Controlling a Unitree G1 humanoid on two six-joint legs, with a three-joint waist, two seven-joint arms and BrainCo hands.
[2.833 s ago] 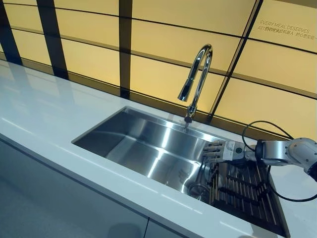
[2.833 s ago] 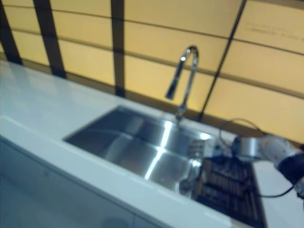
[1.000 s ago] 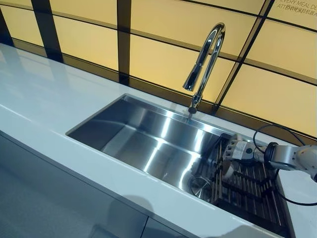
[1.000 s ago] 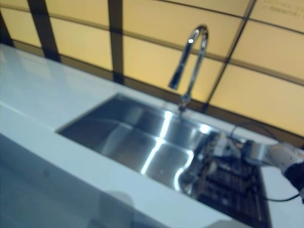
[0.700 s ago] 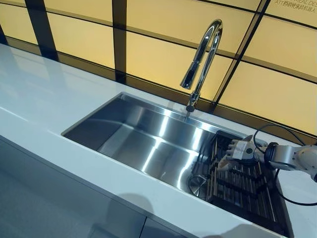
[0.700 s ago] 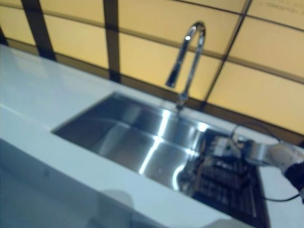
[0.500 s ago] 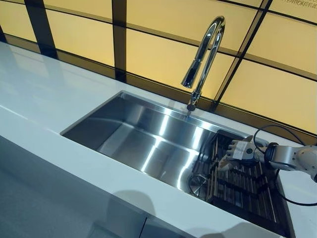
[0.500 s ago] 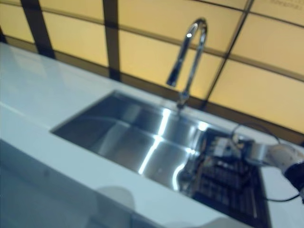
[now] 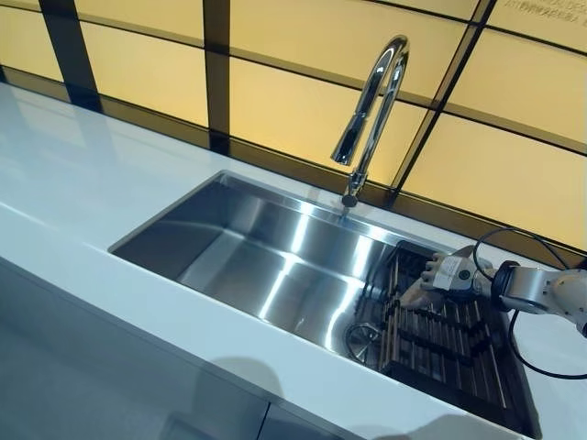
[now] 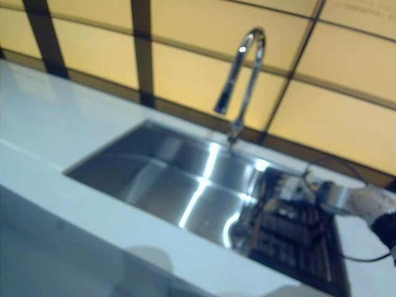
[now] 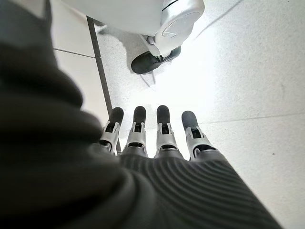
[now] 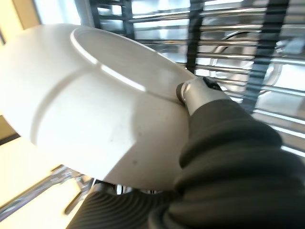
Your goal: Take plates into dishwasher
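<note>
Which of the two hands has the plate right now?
The right hand, over the dark rack in the sink, holds the white plate. The left hand hangs empty above the floor.

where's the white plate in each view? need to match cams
Left eye: sliver of white plate under the right hand, over the dark rack.
Right eye: too blurred to tell.
Left wrist: not in it.
Right wrist: plate fills the frame, held, rack bars behind.
Shared landmark: the rack.

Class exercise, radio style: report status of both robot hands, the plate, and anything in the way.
Right robot hand shut on white plate, above dark rack in sink. Left robot hand open, idle, fingers pointing at floor. Faucet behind; nothing seen blocking.
</note>
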